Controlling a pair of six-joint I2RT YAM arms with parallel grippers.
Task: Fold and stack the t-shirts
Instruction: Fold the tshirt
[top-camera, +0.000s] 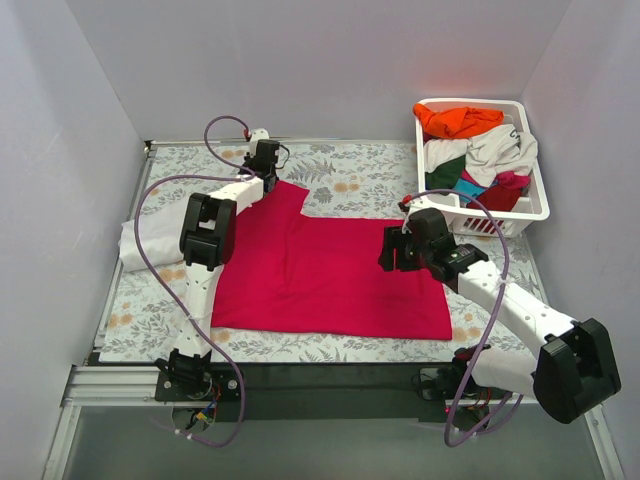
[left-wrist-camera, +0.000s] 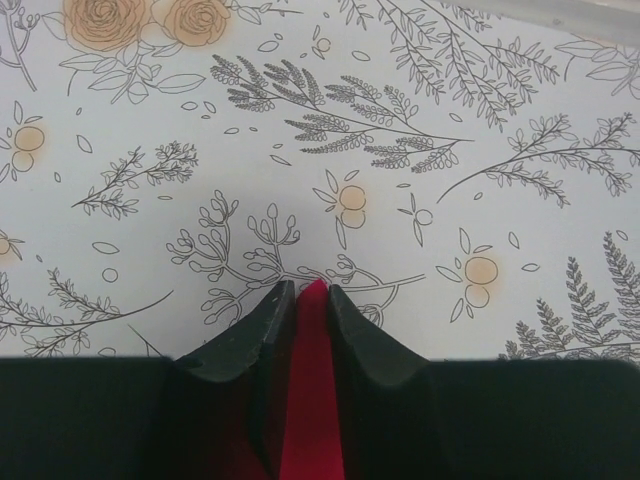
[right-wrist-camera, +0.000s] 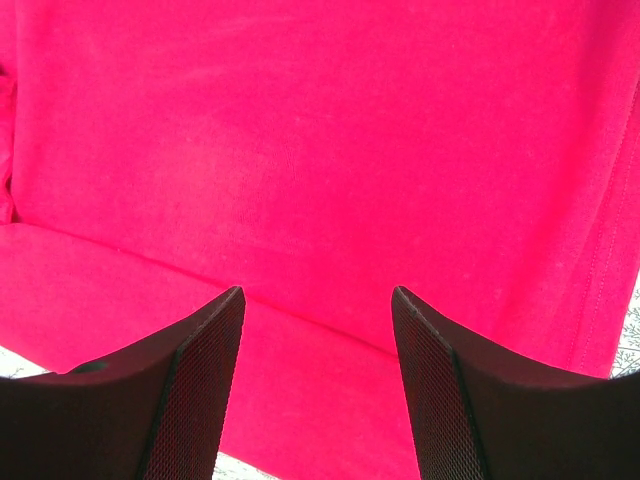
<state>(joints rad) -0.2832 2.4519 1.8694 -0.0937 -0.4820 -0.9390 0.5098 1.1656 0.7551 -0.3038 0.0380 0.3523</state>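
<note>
My left gripper (left-wrist-camera: 312, 288) pinches a corner of the crimson t-shirt (top-camera: 330, 275) toward the far-left corner of the bench (top-camera: 360, 180). My right gripper (right-wrist-camera: 315, 292) hangs open over the shirt, which lies spread mid-bench.

pale lavender walls (top-camera: 330, 60) enclose a floral-print bench (top-camera: 350, 178) at 9, 12 and 3 o'clock; metal rail (top-camera: 120, 385) at 6 o'clock.

Robot lab test cell, plain pale lilac wall panels (top-camera: 330, 60) boxing in a counter (top-camera: 370, 175) under a floral-print sheet, white-and-black left arm (top-camera: 205, 240) and right arm (top-camera: 500, 300) bolted to an aluminium rail (top-camera: 120, 385), trailing purple cables (top-camera: 150, 200).
</note>
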